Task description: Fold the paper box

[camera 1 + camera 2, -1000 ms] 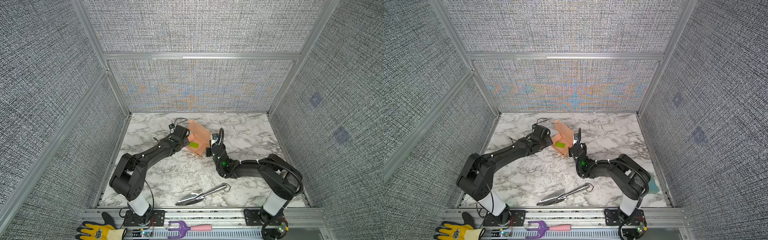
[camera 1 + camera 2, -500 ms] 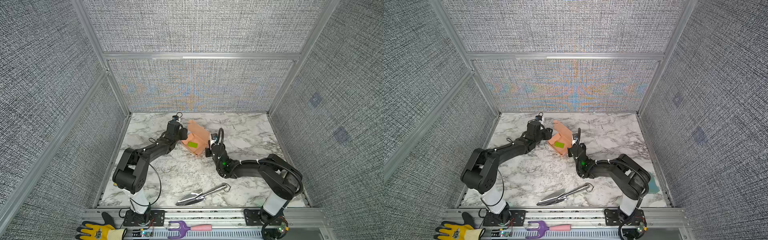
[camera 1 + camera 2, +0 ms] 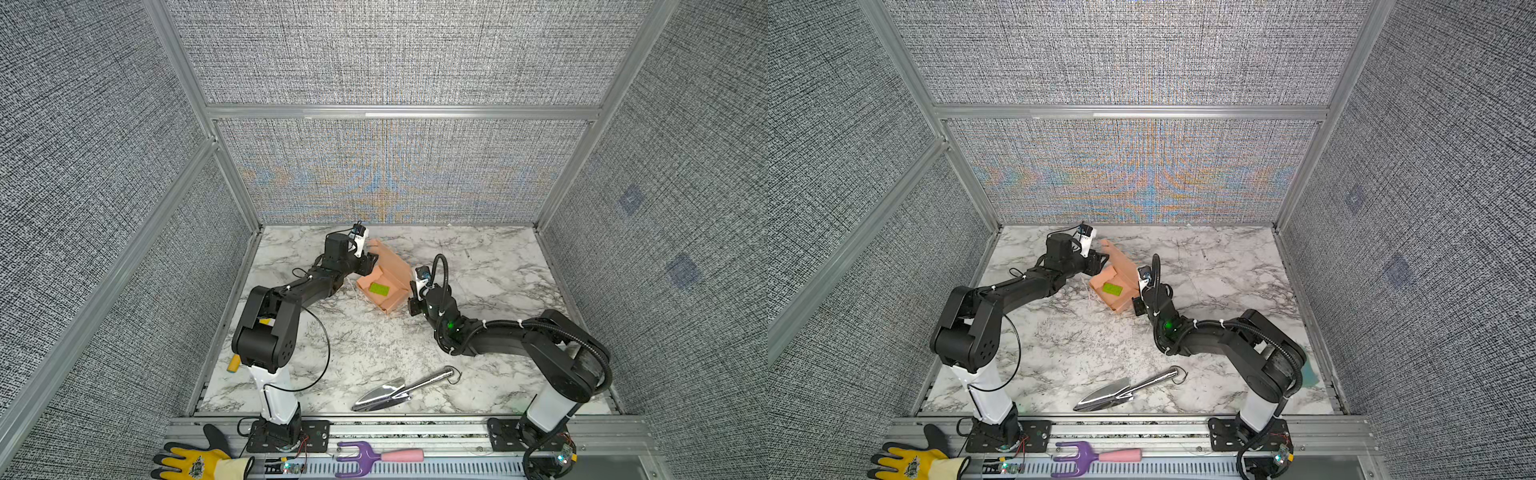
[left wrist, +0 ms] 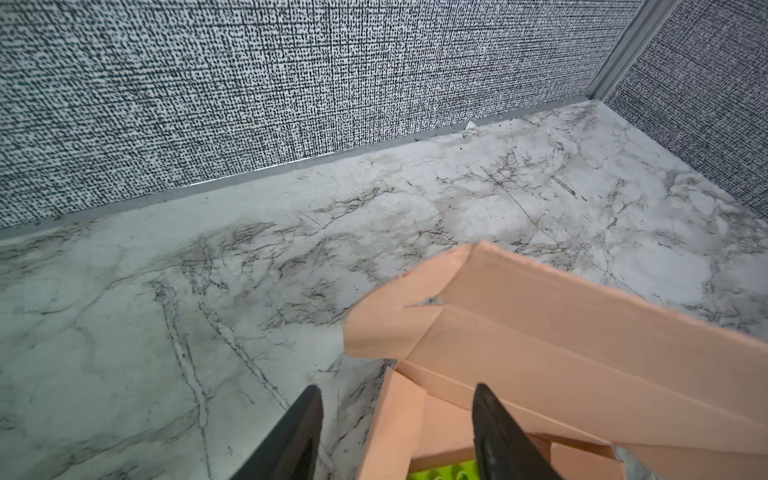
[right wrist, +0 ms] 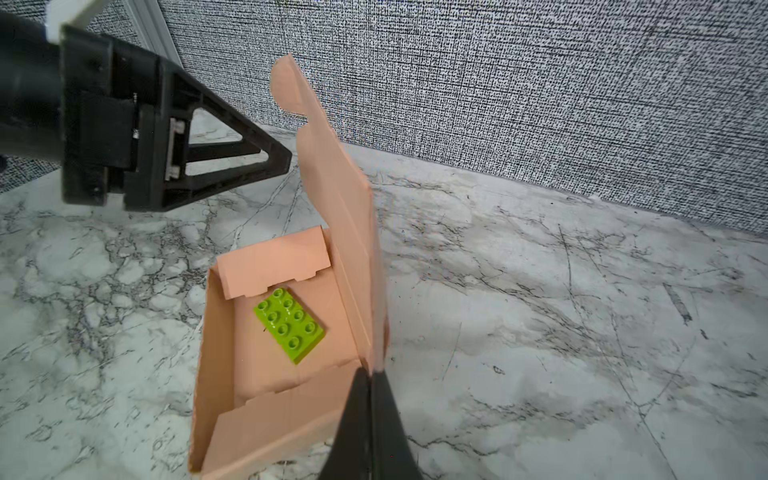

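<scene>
A: What's changed for us?
B: Our left gripper (image 4: 395, 385) has re-angled left of the green brick (image 5: 289, 325), jaws spread in the air beside the lid's end flap (image 4: 386, 419); nothing new is folded yet.
A: And the paper box (image 5: 253, 370)?
B: Around the brick, lid (image 5: 332, 174) upright; right of it our right gripper (image 5: 371, 374) pinches the lid's corner.

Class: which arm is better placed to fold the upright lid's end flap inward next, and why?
Probably the left: the left gripper is open right beside that flap of the paper box, while the right gripper is shut, pinching the lid's near edge.
</scene>
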### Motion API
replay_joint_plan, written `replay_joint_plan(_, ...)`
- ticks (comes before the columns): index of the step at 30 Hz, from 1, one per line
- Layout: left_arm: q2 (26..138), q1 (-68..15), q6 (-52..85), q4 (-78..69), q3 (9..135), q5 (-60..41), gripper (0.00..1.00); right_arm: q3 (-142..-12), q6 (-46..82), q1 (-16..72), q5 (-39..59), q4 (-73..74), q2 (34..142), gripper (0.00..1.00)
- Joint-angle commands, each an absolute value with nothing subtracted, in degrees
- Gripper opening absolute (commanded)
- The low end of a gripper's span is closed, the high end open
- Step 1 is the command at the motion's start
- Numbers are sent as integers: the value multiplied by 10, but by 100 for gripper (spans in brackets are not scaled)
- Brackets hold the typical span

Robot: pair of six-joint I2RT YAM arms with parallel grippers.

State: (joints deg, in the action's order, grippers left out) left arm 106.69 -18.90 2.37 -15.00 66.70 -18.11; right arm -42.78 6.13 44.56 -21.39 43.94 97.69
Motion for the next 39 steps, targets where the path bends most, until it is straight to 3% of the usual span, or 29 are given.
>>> replay_joint_plan(1, 1067, -172, -9, -146, 673, -223, 60, -433, 50, 442, -178, 456, 971, 0)
replay_joint_plan(16, 1095, -123, -106, -136, 699, -349, 62, -432, 53, 424, -135, 448, 965, 0)
replay_joint_plan(28, 1223, -116, -165, -5, 878, -450, 71, -435, 55, 424, -124, 452, 971, 0)
replay_joint_plan(33, 1232, -115, -176, 29, 901, -474, 64, -437, 55, 423, -127, 454, 976, 0)
replay_joint_plan(39, 1205, -115, -179, 11, 866, -511, 48, -436, 58, 418, -129, 458, 976, 0)
